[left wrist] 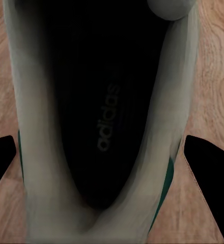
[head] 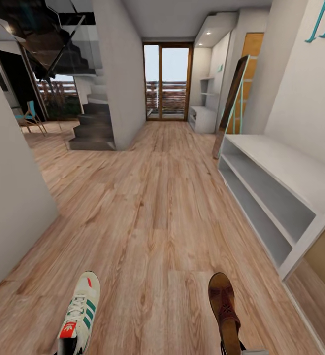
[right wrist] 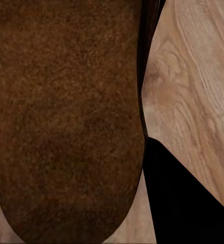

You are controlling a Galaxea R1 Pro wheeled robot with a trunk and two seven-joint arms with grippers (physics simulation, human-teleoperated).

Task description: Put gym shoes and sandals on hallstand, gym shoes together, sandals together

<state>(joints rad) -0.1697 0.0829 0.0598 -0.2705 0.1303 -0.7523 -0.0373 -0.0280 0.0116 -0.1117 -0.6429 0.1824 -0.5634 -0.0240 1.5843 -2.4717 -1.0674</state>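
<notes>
One gym shoe [head: 81,310] and one sandal [head: 225,308] show low in the head view, over the corridor floor [head: 152,217], with the hallstand [head: 280,192] off to the sandal's side, near but not touching. In the left wrist view the gym shoe [left wrist: 107,127] sits between the two dark fingers [left wrist: 208,178] of the left gripper [left wrist: 99,168], which look closed on its sides, so I think it is holding the shoe. In the right wrist view the sandal [right wrist: 66,122] lies right by one dark finger [right wrist: 188,203] of the right gripper. I cannot tell if that gripper is squeezing it or not. The gym shoe looks light and soft, and its sides may bend in when pinched, so the firm heel end seems the best place to hold. The sandal looks stiffer, with a flat rough footbed, and its side edge looks good to grip. The hallstand's bench top and its two shelf rows look bare, with no shoes in them.
</notes>
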